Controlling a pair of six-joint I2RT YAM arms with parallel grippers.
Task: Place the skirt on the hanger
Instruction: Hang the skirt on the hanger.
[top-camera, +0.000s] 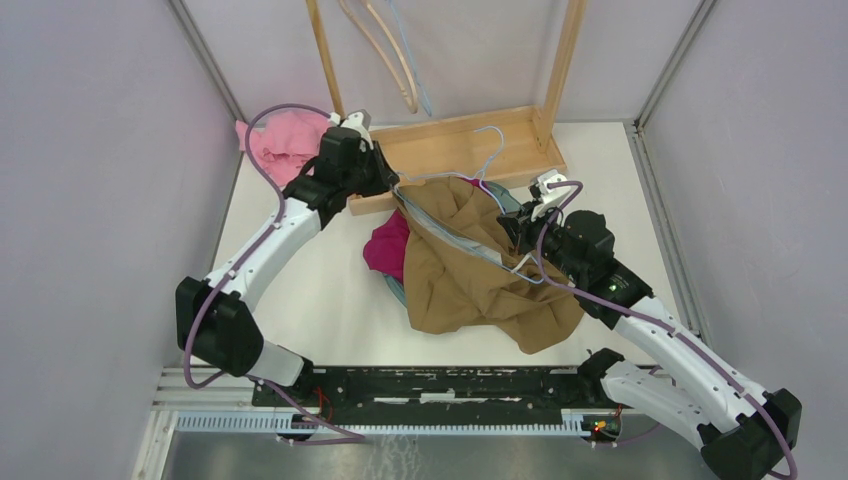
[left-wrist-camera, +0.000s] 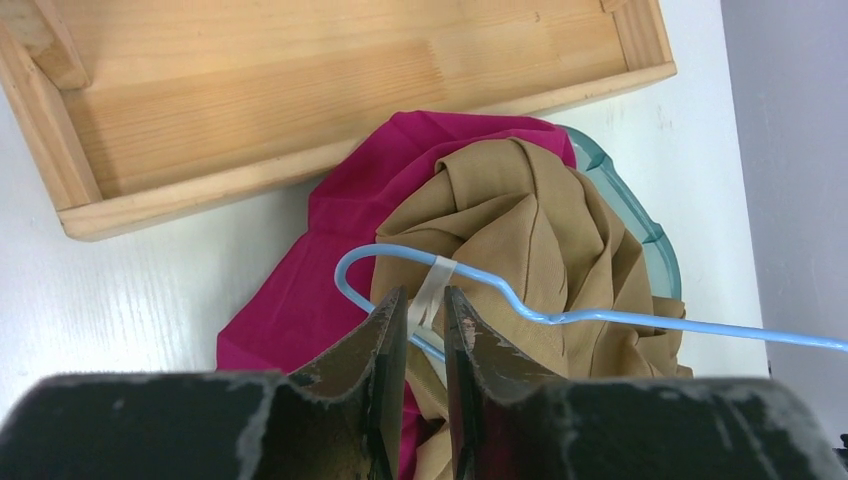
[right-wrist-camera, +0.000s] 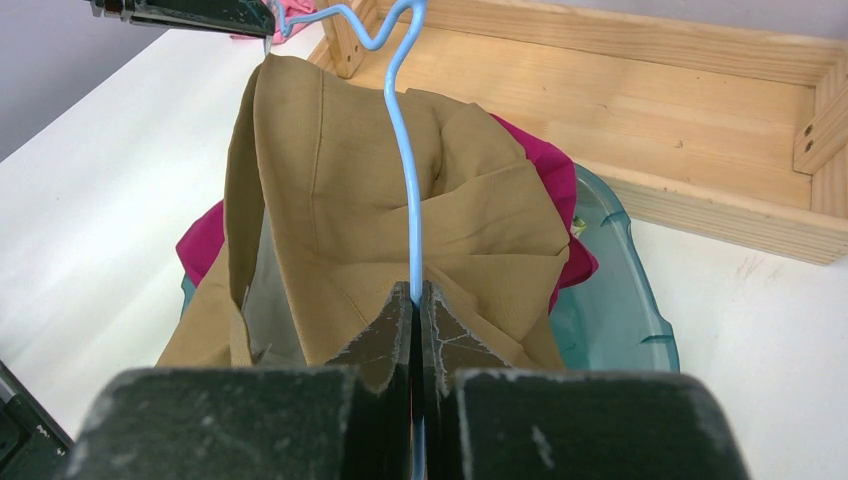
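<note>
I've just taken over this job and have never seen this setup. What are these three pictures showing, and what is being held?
You are looking at two robot arms bolted to the near edge of a white table, each ending in a two-finger gripper. The wide picture looks down from above and behind them. The other two come from cameras on the left and right wrists, so the dark shapes at the bottom are each gripper's own fingers. On the table are a wooden frame base, a teal tub with a magenta cloth and the tan skirt piled on it, and a pink cloth at the far left. The right gripper is clamped on the blue wire hanger. The left gripper is slightly open at a white strip wrapped round the hanger. Whether it grips the skirt, I cannot tell.
</note>
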